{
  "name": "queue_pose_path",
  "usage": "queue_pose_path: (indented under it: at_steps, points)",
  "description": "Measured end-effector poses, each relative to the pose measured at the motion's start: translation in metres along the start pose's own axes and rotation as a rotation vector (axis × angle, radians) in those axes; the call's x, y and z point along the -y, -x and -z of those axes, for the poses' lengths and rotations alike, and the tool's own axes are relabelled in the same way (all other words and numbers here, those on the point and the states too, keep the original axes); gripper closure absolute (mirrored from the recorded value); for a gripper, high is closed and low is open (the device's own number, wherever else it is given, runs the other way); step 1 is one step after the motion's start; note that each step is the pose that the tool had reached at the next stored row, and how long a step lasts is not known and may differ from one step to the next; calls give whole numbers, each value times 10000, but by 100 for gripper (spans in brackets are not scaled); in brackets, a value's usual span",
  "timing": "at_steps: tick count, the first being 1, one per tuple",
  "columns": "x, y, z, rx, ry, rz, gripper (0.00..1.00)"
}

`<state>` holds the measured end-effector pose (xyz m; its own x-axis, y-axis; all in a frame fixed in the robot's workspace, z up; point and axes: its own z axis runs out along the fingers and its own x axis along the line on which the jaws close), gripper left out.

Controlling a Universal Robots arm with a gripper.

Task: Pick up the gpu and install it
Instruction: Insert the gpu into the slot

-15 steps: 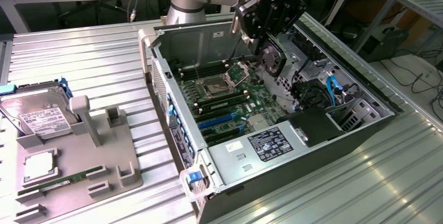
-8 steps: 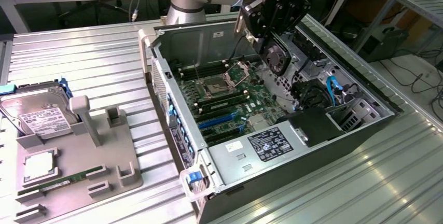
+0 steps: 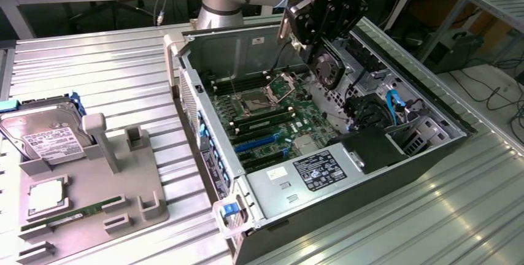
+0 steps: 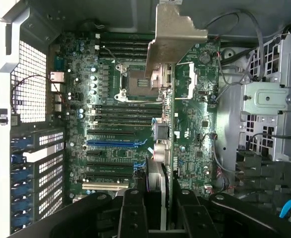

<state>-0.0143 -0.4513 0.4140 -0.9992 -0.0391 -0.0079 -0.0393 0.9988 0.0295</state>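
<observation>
Exterior view: pincer (image 3: 319,32) pinches the gpu (image 3: 329,70), held on edge over the open case (image 3: 237,47), at 2 o'clock from the socket (image 3: 255,102). Hard drive (image 3: 45,136) lies at 9 o'clock of the case.

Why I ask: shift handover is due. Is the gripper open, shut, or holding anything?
Gripper: shut on the gpu, held over the open computer case.
</observation>
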Motion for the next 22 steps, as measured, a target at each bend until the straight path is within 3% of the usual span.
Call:
queue_pose_path:
  at_steps: [7, 15, 22]
  points:
    - [0, 0, 0, -12, 5, 426, 72]
    - [1, 0, 0, -41, 12, 1391, 72]
    - [1, 0, 0, -55, 16, 1863, 72]
